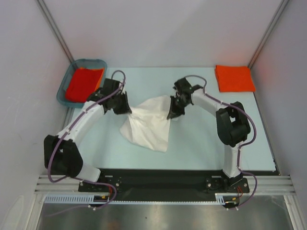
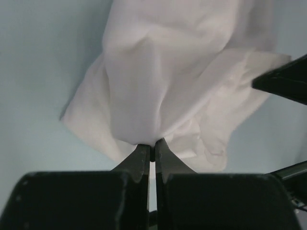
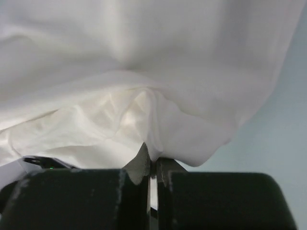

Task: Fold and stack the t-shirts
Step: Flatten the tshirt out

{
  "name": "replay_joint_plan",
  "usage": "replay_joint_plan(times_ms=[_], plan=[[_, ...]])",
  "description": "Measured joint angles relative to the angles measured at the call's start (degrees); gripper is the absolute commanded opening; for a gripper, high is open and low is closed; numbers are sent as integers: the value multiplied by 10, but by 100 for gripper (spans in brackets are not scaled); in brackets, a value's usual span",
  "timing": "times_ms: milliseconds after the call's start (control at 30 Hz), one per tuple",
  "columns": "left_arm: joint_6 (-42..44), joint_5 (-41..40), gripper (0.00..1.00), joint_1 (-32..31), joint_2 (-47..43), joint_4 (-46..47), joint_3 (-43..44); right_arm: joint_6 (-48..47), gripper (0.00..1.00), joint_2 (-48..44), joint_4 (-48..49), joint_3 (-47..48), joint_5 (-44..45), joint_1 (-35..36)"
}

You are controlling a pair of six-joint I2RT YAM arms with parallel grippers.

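Hanging at centre, unfolded, the white t-shirt [image 1: 148, 127] is pinched by the left gripper [image 1: 127, 110] and right gripper [image 1: 172, 114], both clamped on it. One orange t-shirt [image 1: 234, 78] lies folded at two o'clock. A second orange t-shirt [image 1: 84, 82] waits in the basket [image 1: 64, 92] at ten o'clock.

white t-shirt [image 1: 148, 127] (plain where visible); basket t-shirt [image 1: 84, 82] and far-right t-shirt [image 1: 234, 78] orange-red; basket [image 1: 89, 61] teal; table [image 1: 201, 143] pale blue.

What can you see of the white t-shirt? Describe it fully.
The white t-shirt is soft, thin cloth, wrinkled and unfolded, no print showing. It hangs between the left end effector and the right end effector, each shut on a pinch of fabric, and its lower part seems to rest on the pale table.
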Motion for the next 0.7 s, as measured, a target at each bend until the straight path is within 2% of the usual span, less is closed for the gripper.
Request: replay_joint_plan(times_ms=[100, 200, 267, 333, 433, 533, 600, 633, 700], plan=[[-3, -4, 0, 10, -36, -6, 84, -24, 0, 13, -66, 164, 33, -2], [-12, -10, 0, 17, -109, 2, 149, -47, 0, 18, -129, 349, 62, -4], [-24, -10, 0, 18, -167, 11, 163, -60, 0, 11, -162, 447, 78, -5], [-46, -5, 0, 18, -239, 26, 148, -72, 0, -13, -193, 502, 91, -5], [-85, 8, 2, 18, -355, 56, 49, -75, 0, -93, -217, 462, 95, 5], [-124, 18, 20, 18, -459, 41, -76, -72, 0, -210, -218, 320, 92, 29], [-141, 30, 31, 18, -494, 20, -143, -65, 0, -277, -214, 216, 91, 39], [-147, 36, 48, 18, -508, -1, -178, -61, 0, -307, -213, 163, 90, 41], [-152, 44, 60, 18, -519, -40, -217, -51, 0, -353, -221, 72, 96, 38]])
